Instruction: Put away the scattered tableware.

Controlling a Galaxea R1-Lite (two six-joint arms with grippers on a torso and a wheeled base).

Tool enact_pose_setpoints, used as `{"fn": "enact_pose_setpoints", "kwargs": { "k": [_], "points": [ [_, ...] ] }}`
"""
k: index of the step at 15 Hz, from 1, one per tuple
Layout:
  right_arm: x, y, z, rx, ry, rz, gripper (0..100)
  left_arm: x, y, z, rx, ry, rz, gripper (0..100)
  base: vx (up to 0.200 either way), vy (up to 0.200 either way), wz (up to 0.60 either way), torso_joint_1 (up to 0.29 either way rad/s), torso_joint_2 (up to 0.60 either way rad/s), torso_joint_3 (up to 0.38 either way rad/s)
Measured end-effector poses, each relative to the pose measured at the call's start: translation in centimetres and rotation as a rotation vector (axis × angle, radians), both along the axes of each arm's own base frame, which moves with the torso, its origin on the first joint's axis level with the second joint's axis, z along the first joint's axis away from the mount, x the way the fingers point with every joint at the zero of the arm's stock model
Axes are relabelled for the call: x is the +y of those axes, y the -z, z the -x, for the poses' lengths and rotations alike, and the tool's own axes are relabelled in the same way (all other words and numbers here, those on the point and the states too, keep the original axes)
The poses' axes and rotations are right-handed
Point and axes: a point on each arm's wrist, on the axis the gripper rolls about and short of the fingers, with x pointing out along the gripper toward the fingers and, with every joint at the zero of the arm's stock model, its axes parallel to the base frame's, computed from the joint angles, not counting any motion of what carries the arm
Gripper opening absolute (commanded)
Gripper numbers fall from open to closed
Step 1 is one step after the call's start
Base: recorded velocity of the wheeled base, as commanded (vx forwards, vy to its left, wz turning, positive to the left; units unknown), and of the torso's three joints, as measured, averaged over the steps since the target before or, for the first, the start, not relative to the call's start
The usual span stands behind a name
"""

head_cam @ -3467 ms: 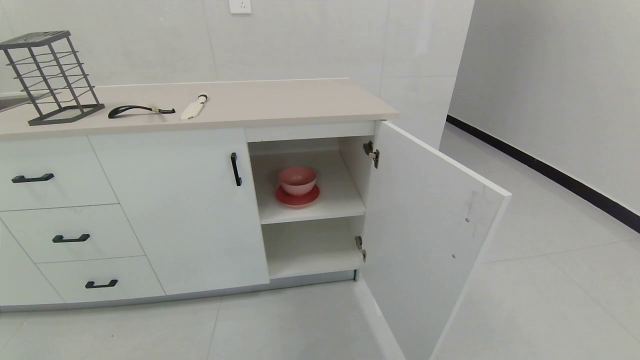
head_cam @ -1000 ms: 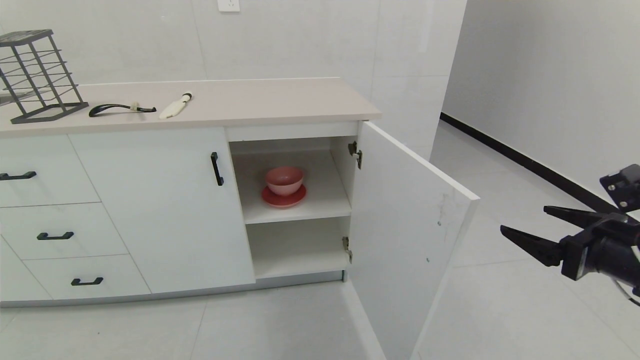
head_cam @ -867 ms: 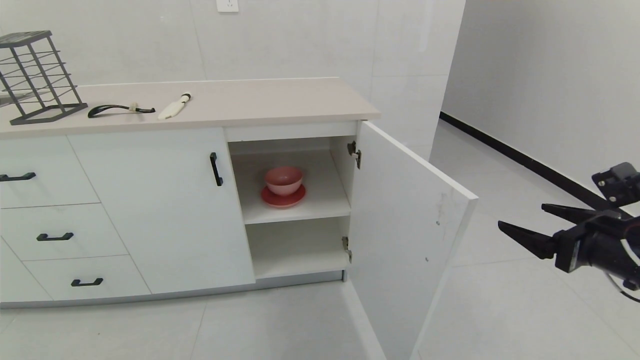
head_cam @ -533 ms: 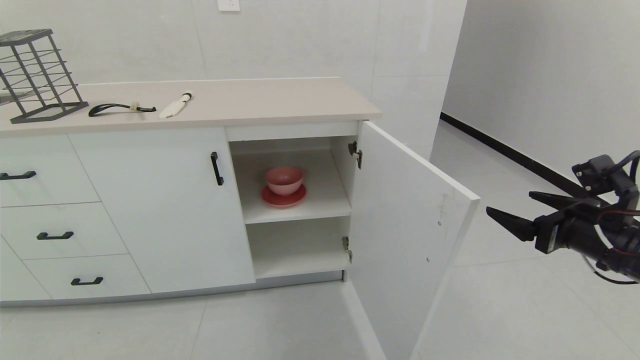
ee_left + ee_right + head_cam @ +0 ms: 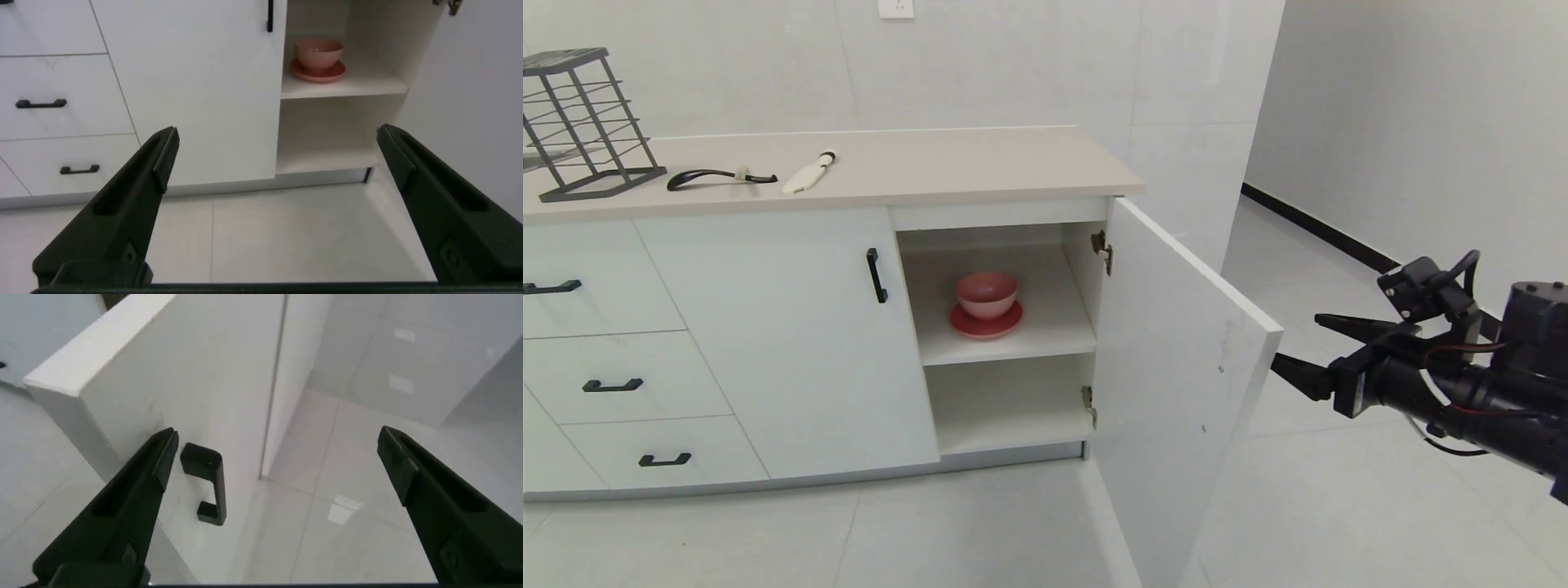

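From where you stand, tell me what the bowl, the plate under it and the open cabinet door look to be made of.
Bowl: likely plastic or melamine; matte pink, even colour, no glaze glint.
Plate: likely the same; flat, dull red.
Cabinet door: probably laminated board; smooth white face, thick square edge.
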Motion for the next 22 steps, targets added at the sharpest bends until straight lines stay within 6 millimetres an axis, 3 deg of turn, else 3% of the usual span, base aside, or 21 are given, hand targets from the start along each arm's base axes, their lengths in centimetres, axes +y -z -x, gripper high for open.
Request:
{"fn": "enact_pose_setpoints", "kwargs": {
  "k": [2, 5, 8, 10, 11, 12, 14, 19, 22],
  "points": [
    [1.7, 0.1, 0.0, 0.002, -0.064, 0.001, 100, 0.0, 0.0, 0.0, 0.0, 0.0, 0.0, 100, 0.0, 0.0, 0.0, 0.0, 0.0, 0.0],
    [6.9, -0.2, -2.1, -0.031, -0.225, -0.016, 100, 0.0, 0.0, 0.0, 0.0, 0.0, 0.001, 100, 0.0, 0.0, 0.0, 0.0, 0.0, 0.0],
    [14.6, 0.5, -6.2, -0.153, -0.425, -0.084, 100, 0.0, 0.0, 0.0, 0.0, 0.0, 0.006, 100, 0.0, 0.0, 0.0, 0.0, 0.0, 0.0],
    [20.0, 1.1, -6.4, -0.263, -0.585, -0.172, 100, 0.0, 0.0, 0.0, 0.0, 0.0, 0.007, 100, 0.0, 0.0, 0.0, 0.0, 0.0, 0.0],
    [20.7, 1.4, -6.3, -0.298, -0.606, -0.199, 100, 0.0, 0.0, 0.0, 0.0, 0.0, 0.007, 100, 0.0, 0.0, 0.0, 0.0, 0.0, 0.0],
    [20.6, 1.7, -5.9, -0.305, -0.616, -0.223, 100, 0.0, 0.0, 0.0, 0.0, 0.0, 0.007, 100, 0.0, 0.0, 0.0, 0.0, 0.0, 0.0],
    [18.7, 1.8, -3.6, -0.273, -0.617, -0.242, 100, 0.0, 0.0, 0.0, 0.0, -0.001, 0.008, 100, 0.0, 0.0, 0.0, 0.0, 0.0, 0.0],
    [8.5, -3.4, 4.9, -0.329, -0.515, -0.267, 100, 0.0, 0.0, 0.0, 0.0, 0.0, 0.007, 100, 0.0, 0.0, 0.0, 0.0, 0.0, 0.0],
    [2.5, -5.4, 10.5, -0.429, -0.391, -0.266, 100, 0.0, 0.0, 0.0, 0.0, -0.001, 0.009, 100, 0.0, 0.0, 0.0, 0.0, 0.0, 0.0]
  ]
}}
